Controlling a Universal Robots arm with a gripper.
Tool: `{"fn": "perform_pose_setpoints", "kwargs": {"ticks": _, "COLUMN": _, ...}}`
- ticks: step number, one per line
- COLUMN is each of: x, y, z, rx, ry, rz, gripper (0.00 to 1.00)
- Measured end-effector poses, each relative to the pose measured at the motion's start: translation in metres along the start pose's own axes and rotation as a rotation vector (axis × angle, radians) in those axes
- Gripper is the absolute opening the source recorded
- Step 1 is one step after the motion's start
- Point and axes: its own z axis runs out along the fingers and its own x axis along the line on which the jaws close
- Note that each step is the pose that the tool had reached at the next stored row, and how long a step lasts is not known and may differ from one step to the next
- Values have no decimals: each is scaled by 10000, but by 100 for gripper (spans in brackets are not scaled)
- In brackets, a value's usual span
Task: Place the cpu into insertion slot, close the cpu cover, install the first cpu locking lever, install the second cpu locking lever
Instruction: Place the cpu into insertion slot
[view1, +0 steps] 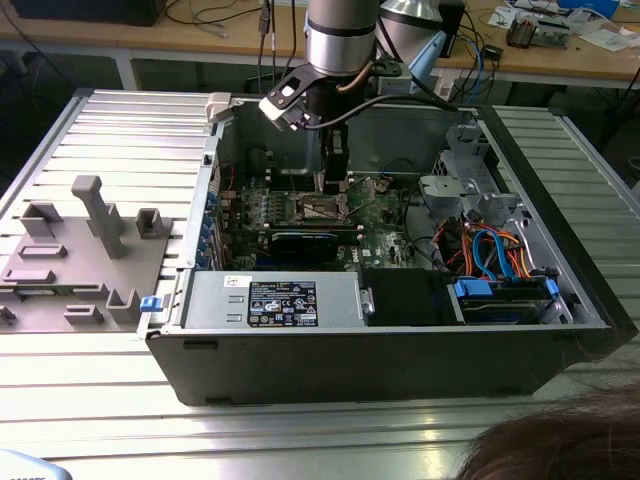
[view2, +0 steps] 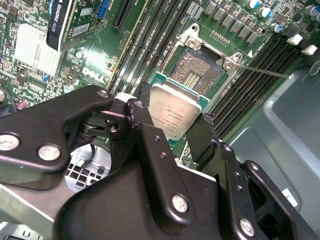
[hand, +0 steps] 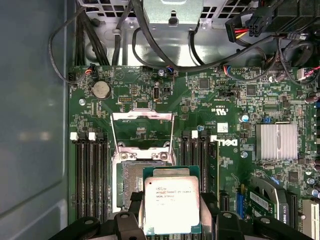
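Gripper (view2: 172, 117) is clamped on the chip (view2: 175, 111), fingers (view2: 202, 135) on two opposite edges, metal top facing up. Chip hangs low over the socket (hand: 131, 181), overlapping one side, not seated. Can't tell if any corner touches. Socket sits mid-board, btw the two banks of memory slots (hand: 90, 175). Cover (hand: 142, 115) is flipped open just beyond the socket, green board (hand: 230, 100) showing thru its window.

Handling, my guess: chip's light, thin, stiff, w/ a smooth top that could slip. The contacts underneath & the socket pins probably damage easily, so an edges-only hold seems right.

Containers: PC case (view1: 400, 360) lies open on the ribbed table (view1: 120, 130). It holds the board, a black graphics card (view1: 305, 247), a power supply box (view1: 215, 300) along its front wall & coloured cables (view1: 490, 250) at the right end. A grey holder tray (view1: 90, 275) sits beside the case, near the table's edge.
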Motion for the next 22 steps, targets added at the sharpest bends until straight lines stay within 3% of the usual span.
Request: {"fn": "perform_pose_setpoints", "kwargs": {"ticks": 22, "x": 0, "y": 0, "z": 7, "rx": 9, "ry": -62, "rz": 269, "gripper": 54}}
